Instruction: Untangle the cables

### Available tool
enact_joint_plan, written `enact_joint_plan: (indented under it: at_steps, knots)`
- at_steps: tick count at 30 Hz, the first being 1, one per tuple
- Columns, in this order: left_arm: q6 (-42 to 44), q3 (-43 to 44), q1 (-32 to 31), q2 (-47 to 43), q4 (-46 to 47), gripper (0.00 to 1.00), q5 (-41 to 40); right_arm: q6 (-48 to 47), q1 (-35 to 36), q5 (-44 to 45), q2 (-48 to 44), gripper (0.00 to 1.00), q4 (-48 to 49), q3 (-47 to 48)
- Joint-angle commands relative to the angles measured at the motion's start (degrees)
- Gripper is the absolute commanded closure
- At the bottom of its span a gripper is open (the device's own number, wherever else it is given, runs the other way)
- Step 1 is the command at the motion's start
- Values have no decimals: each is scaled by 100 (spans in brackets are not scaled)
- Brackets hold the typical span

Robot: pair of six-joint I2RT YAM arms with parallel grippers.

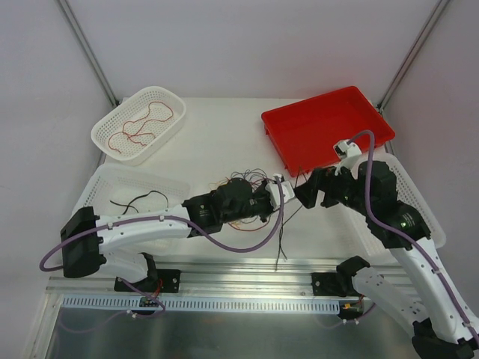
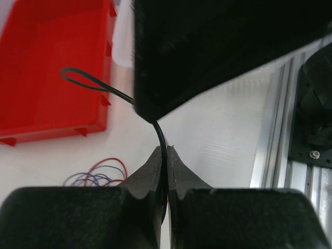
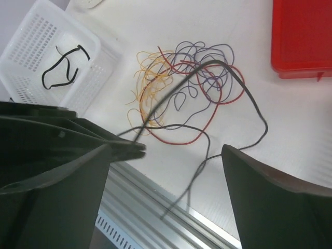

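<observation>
The cables form a loose clump of red, pale yellow and purple wires [image 1: 243, 196] on the table centre, also seen in the right wrist view [image 3: 192, 78]. My left gripper [image 2: 166, 151] is shut on a thin black wire [image 2: 162, 136] that loops up over the red tray. In the top view my left gripper [image 1: 284, 196] sits just right of the clump. The black wire's tail [image 1: 282, 235] trails to the front rail. My right gripper [image 3: 166, 150] is wide open beside the left fingertips and the black wire [image 3: 249, 104], touching nothing.
A red tray [image 1: 325, 127] lies at the back right. A white basket [image 1: 138, 123] at the back left holds a red wire. A white basket [image 1: 112, 187] at the left holds a black wire. Another white basket [image 1: 423, 206] lies under the right arm. The aluminium rail [image 1: 247, 273] runs along the front.
</observation>
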Motion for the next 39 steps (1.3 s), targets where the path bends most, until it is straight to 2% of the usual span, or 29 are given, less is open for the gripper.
enact_joint_plan:
  at_steps: [1, 6, 12, 18, 22, 29, 39]
  knots:
    - [543, 496, -57, -414, 16, 100, -434, -308, 20, 487, -274, 7, -158, 297]
    - [1026, 1004, -40, -555, -72, 100, -864, -501, 20, 1058, -714, 0, -185, 307]
    - [1562, 1637, 4, -617, -248, 100, -2006, -581, 20, 1710, -1574, 3, 263, -9]
    - [1642, 2130, 364, -827, -546, 100, -3140, -678, 12, 1886, -1576, 3, 150, -54]
    - [1309, 2351, 1048, -994, -1029, 100, -3711, -660, 12, 1737, -1436, 3, 158, -115]
    - [606, 2237, 2121, -1951, -1873, 100, -4037, -678, 20, 1675, -1243, 3, 228, -159]
    - [8, 1727, 3150, -3007, -2849, 100, -4582, -599, 20, 1420, -961, 3, 448, -203]
